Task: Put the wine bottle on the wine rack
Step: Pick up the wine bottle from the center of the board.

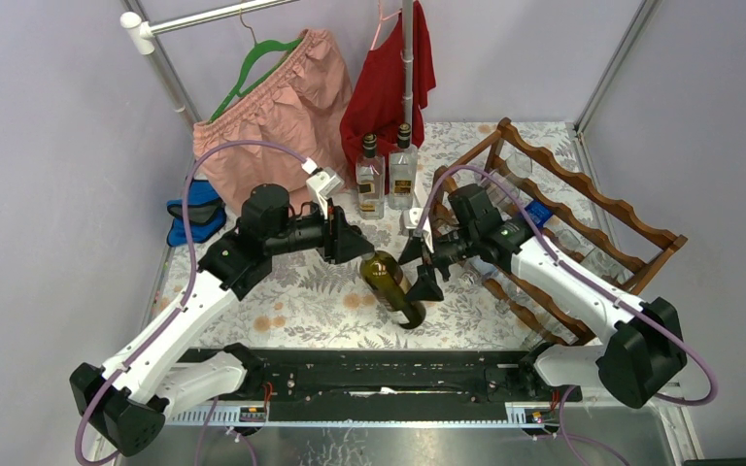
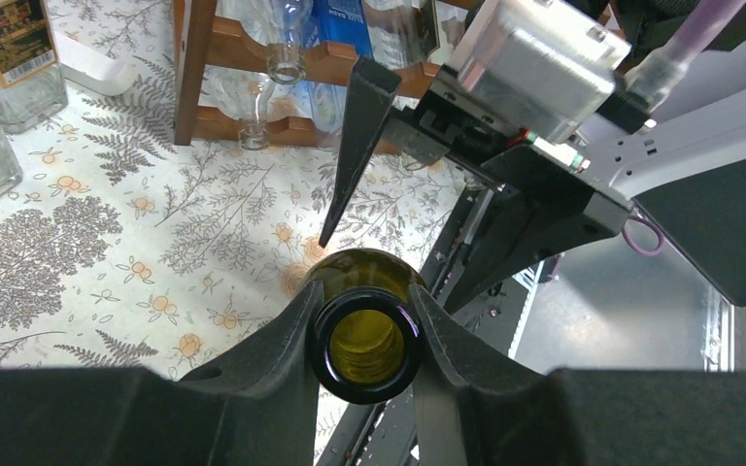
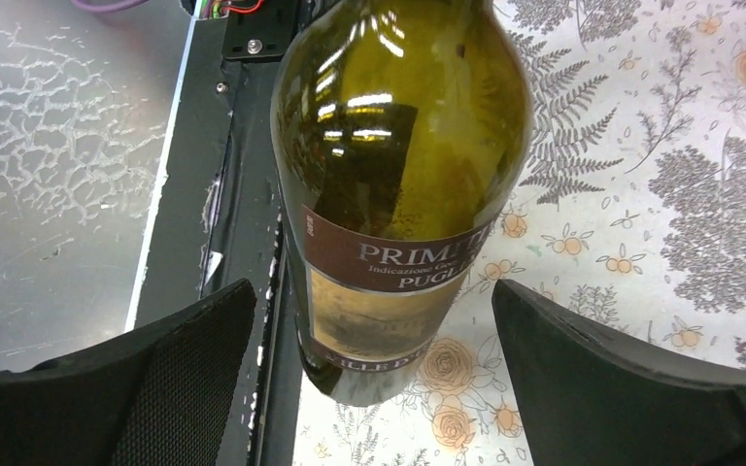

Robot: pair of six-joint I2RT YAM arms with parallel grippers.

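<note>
The wine bottle (image 1: 395, 284) is olive green with a brown and gold label and hangs tilted over the flowered tablecloth, base toward the near edge. My left gripper (image 1: 355, 245) is shut on its neck. In the left wrist view the fingers (image 2: 282, 340) clamp just below the open mouth of the bottle (image 2: 364, 388). My right gripper (image 1: 420, 270) stands open astride the bottle's body. In the right wrist view the bottle (image 3: 398, 146) lies between the right gripper's (image 3: 371, 291) spread fingers, with gaps on both sides. The reddish-brown wine rack (image 1: 583, 194) stands at the right.
Two clear square liquor bottles (image 1: 369, 180) (image 1: 403, 173) stand upright behind the grippers. Clear bottles lie in the rack (image 2: 204, 58). A pink garment (image 1: 272, 107) and a red one (image 1: 389, 87) hang at the back. A blue item (image 1: 194, 218) lies left. A black rail (image 1: 379, 374) runs along the near edge.
</note>
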